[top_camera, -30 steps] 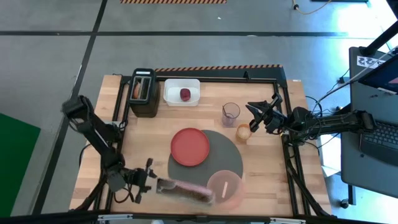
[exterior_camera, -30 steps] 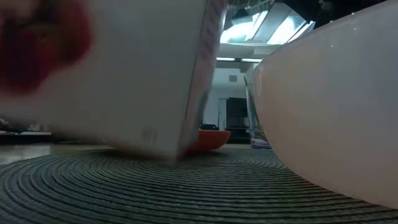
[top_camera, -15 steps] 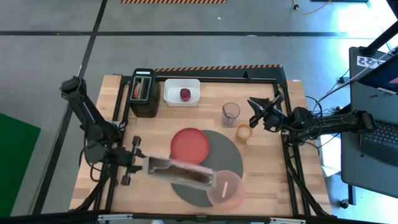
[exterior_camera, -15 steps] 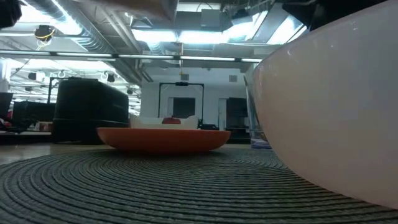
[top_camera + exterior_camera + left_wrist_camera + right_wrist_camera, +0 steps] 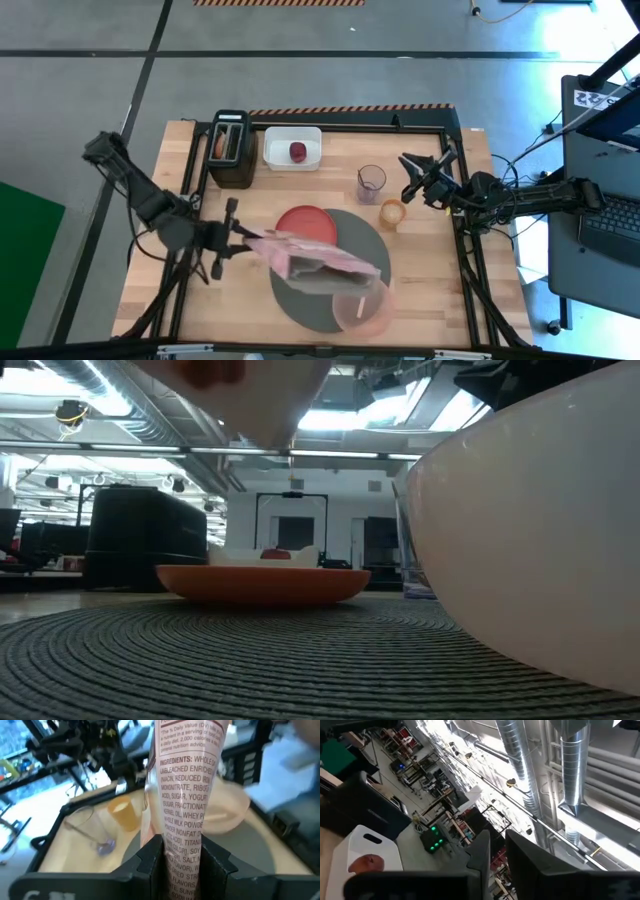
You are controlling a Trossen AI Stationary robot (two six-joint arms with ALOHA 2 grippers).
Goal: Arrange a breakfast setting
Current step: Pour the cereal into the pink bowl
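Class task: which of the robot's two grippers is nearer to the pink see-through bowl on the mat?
Left. The left gripper holds the cereal box tipped over the bowl; the right gripper waits beyond the orange cup.

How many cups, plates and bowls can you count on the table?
Cups: 2, the see-through cup and the yellow cup
Plates: 1, the red plate
Bowls: 1, the pink bowl
Total: 4
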